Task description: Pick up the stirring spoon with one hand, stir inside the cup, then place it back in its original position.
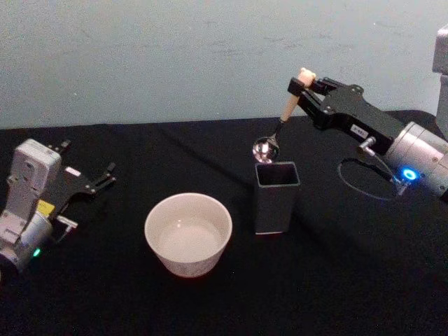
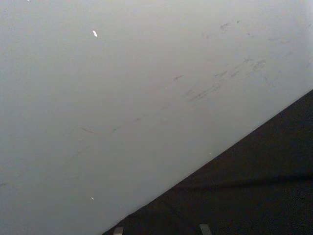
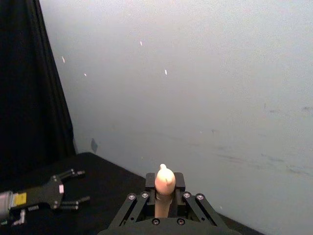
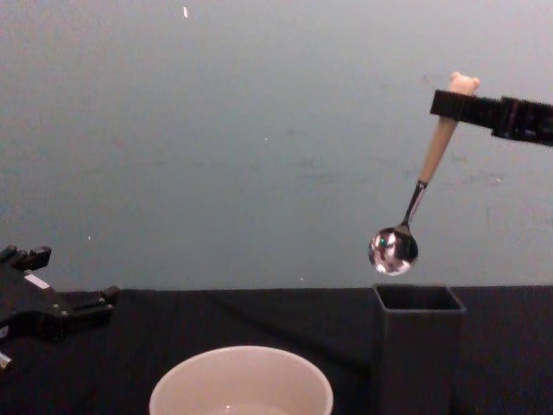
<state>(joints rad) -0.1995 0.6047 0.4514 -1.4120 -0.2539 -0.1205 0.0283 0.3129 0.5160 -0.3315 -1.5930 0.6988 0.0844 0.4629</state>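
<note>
My right gripper (image 1: pixel 302 87) is shut on the stirring spoon (image 1: pixel 287 110) just under its small bear head. The spoon hangs tilted, its shiny bowl (image 4: pixel 393 250) a little above the open top of the dark grey square holder (image 1: pixel 277 197), the original position. In the right wrist view the bear head (image 3: pixel 165 179) sticks up between the black fingers. The cream-white cup (image 1: pixel 188 234) stands left of the holder, toward the table's front. My left gripper (image 1: pixel 102 178) lies open at the far left, parked, also seen in the chest view as the left gripper (image 4: pixel 82 304).
A black cloth (image 1: pixel 350 280) covers the table in front of a pale wall (image 1: pixel 175 56). A cable loops beside the right wrist (image 1: pixel 371 178). A dark curtain (image 3: pixel 29 88) hangs at one side in the right wrist view.
</note>
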